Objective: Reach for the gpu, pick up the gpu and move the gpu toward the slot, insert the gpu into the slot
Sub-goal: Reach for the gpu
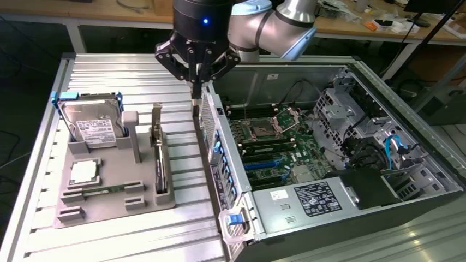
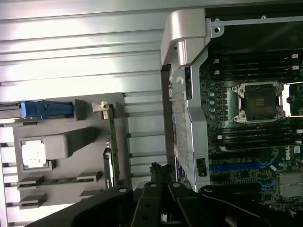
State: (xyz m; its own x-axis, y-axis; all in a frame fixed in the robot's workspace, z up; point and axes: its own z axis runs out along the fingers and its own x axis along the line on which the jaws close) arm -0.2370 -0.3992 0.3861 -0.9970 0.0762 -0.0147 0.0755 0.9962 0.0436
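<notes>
Gripper [image 1: 195,103] hangs over the left wall of the open PC case [image 1: 407,210], fingers pressed together into 1 narrow tip, gripping nothing. The gpu [image 1: 158,158] stands on edge in the grey holder tray [image 1: 109,210] on the ribbed table [image 1: 145,234], to the exterior view's left of the case, below the gripper and apart from it. Hard drive [image 1: 95,128] w/ white label stands at the tray's far end. Wrist view: gripper [image 2: 163,172] is near the case wall, gpu [image 2: 112,142] beside it.
</notes>
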